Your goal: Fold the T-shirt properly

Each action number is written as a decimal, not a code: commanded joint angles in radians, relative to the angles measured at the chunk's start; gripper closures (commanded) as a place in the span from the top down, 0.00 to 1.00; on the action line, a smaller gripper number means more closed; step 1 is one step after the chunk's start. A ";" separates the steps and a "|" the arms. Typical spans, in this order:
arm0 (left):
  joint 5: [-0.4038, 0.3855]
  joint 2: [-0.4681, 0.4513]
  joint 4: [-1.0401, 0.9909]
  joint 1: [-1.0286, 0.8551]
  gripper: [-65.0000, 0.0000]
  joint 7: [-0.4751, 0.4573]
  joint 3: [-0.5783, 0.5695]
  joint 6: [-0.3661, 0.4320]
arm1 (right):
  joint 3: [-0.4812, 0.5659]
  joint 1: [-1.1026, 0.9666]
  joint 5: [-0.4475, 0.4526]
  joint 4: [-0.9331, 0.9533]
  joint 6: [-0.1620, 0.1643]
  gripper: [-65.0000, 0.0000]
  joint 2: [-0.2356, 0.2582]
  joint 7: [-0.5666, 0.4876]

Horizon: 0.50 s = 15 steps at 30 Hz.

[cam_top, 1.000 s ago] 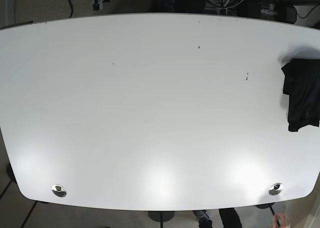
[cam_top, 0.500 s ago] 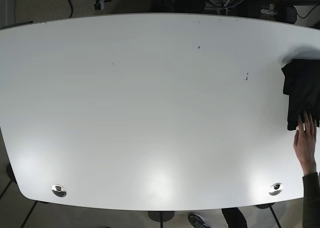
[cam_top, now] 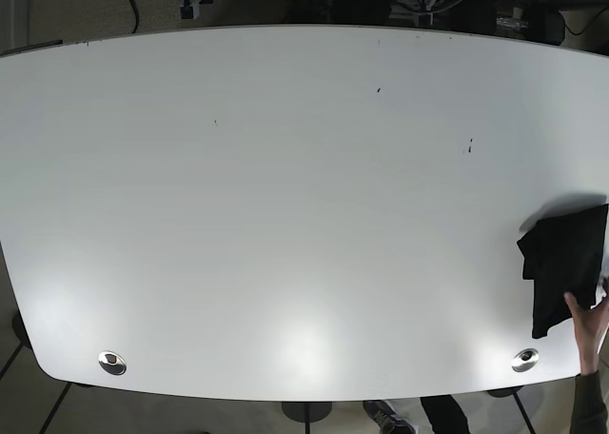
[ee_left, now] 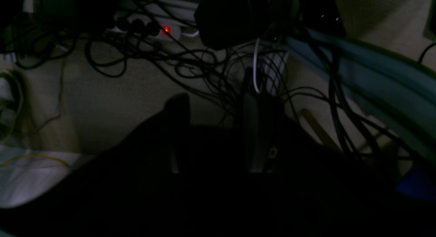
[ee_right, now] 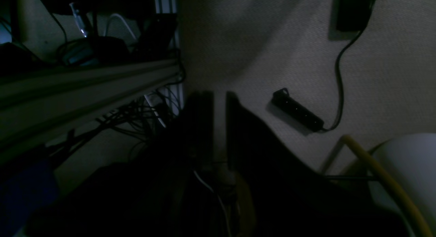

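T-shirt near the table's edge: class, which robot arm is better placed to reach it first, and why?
Probably the left. The folded black T-shirt lies at the base view's right edge of the table, the left arm's side, with a person's hand on it. Neither arm is over the table yet.

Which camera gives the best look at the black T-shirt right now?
The base view: the black T-shirt lies bunched at the white table's right edge, a person's hand on it. Both wrist views show only dim floor and cables, no shirt.
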<state>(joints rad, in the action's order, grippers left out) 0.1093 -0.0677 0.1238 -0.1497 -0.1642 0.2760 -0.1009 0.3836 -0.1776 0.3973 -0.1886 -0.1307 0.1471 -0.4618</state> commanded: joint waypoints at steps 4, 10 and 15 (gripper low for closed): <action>0.003 0.001 0.004 -0.002 0.37 -0.007 0.003 -0.001 | 0.002 0.004 0.001 -0.001 0.000 0.09 0.010 0.038; 0.000 -0.001 0.013 -0.005 0.37 -0.007 0.002 0.001 | 0.002 -0.004 0.005 -0.001 -0.001 0.09 0.008 0.022; 0.001 0.002 0.015 -0.001 0.37 0.001 0.003 0.001 | 0.002 -0.005 0.004 -0.001 -0.003 0.09 0.005 0.020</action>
<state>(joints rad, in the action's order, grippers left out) 0.1089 -0.0635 0.1349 -0.1467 -0.1642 0.2798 -0.1040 0.3862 -0.1753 0.3977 -0.1886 -0.1310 0.1463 -0.4263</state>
